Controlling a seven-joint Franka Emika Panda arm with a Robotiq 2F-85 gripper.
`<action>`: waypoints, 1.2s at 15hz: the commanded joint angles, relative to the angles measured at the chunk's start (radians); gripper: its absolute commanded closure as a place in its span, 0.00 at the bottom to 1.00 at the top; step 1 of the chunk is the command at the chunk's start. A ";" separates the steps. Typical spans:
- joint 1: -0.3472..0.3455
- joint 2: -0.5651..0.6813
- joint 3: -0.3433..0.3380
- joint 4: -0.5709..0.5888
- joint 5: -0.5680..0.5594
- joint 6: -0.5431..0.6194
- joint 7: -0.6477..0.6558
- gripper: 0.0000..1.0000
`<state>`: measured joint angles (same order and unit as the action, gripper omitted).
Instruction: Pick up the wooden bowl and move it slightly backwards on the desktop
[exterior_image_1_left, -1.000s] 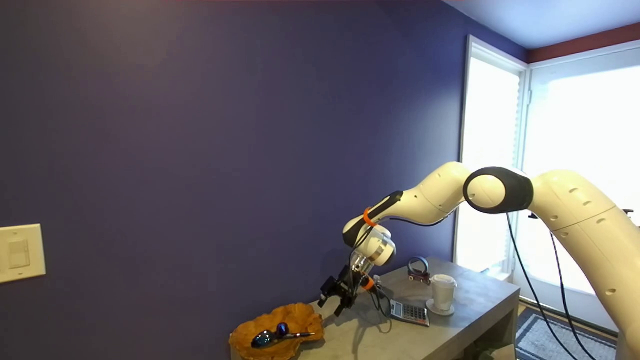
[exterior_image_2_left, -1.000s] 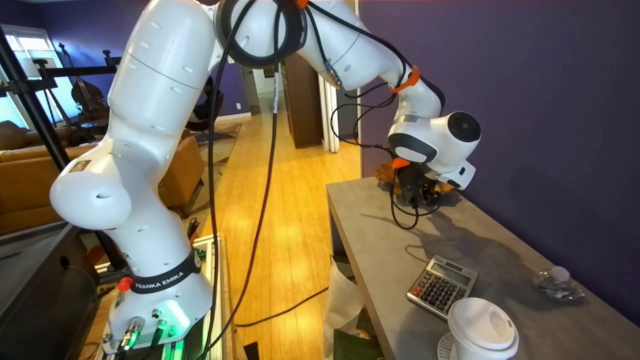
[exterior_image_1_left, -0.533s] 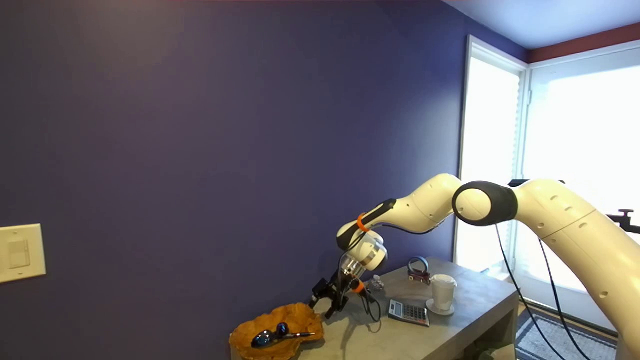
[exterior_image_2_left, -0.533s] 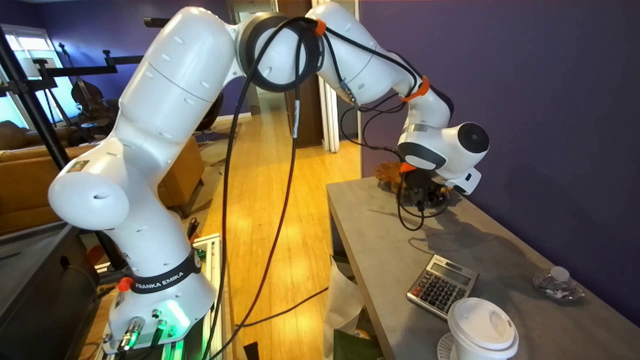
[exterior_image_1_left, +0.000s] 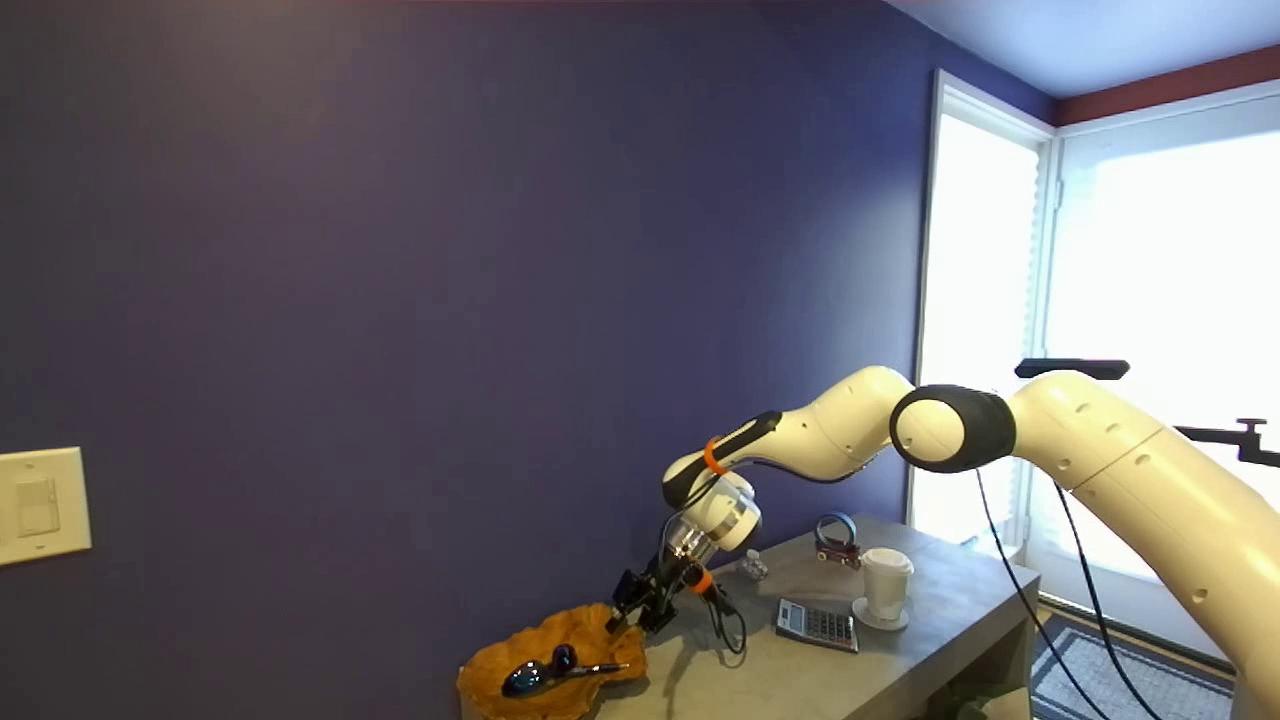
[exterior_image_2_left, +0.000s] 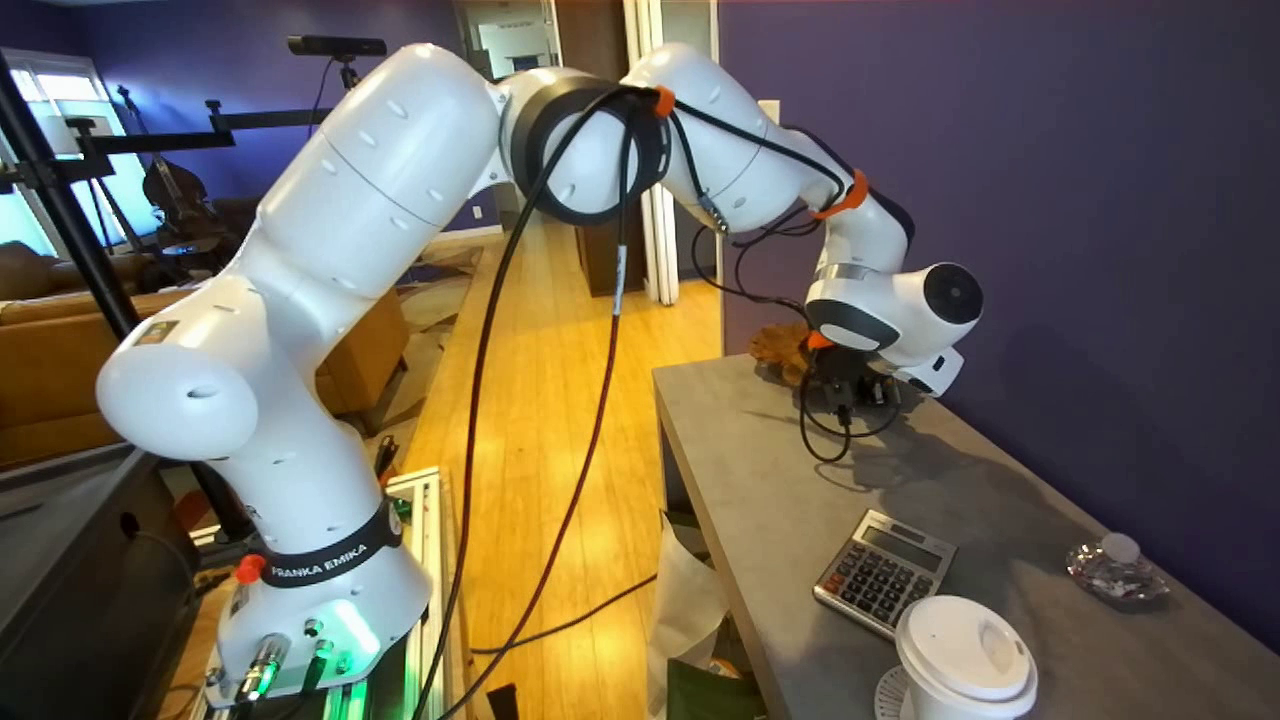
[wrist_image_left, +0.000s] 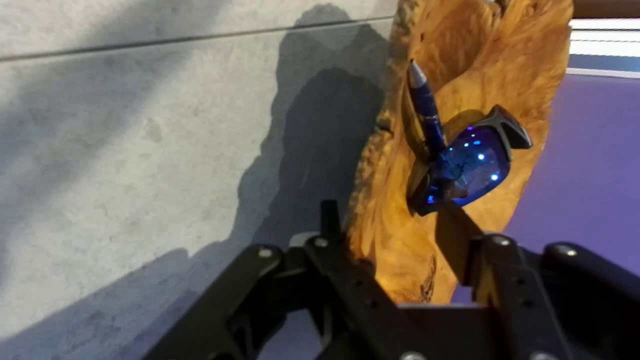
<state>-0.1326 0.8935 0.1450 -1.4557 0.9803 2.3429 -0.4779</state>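
The wooden bowl (exterior_image_1_left: 572, 632), orange-brown with a wavy rim, sits on the grey desktop (exterior_image_1_left: 700, 680) against the wall; the arm partly hides it in an exterior view (exterior_image_2_left: 775, 345). My gripper (wrist_image_left: 392, 212) is at the bowl's near end with its jaws apart. In the wrist view the left finger lies outside the rough rim, and the right finger extends over the hollow. Bare wood shows between them, so no firm grip is visible. Inside the bowl lie blue mirrored sunglasses (wrist_image_left: 470, 160) and a dark blue pen (wrist_image_left: 425, 107).
Behind the gripper on the desktop are a calculator (exterior_image_2_left: 886, 572), a white lidded cup (exterior_image_2_left: 965, 650) on a coaster and a clear plastic bottle (exterior_image_2_left: 1115, 568). A blue ring-shaped object (exterior_image_1_left: 836, 535) stands farther along. The purple wall (exterior_image_1_left: 400, 350) runs close beside the bowl.
The arm has come down and forward, bringing my gripper from short of the bowl to over its near rim. The fingers look closer together than before. The bowl has not moved.
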 joint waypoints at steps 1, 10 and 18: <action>-0.030 0.040 0.021 0.056 0.015 -0.035 0.014 0.78; -0.124 -0.002 0.057 0.009 0.066 -0.209 -0.044 0.97; -0.108 -0.118 -0.026 -0.061 -0.033 -0.389 -0.157 0.97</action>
<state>-0.2610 0.8671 0.1565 -1.4477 0.9937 2.0052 -0.6056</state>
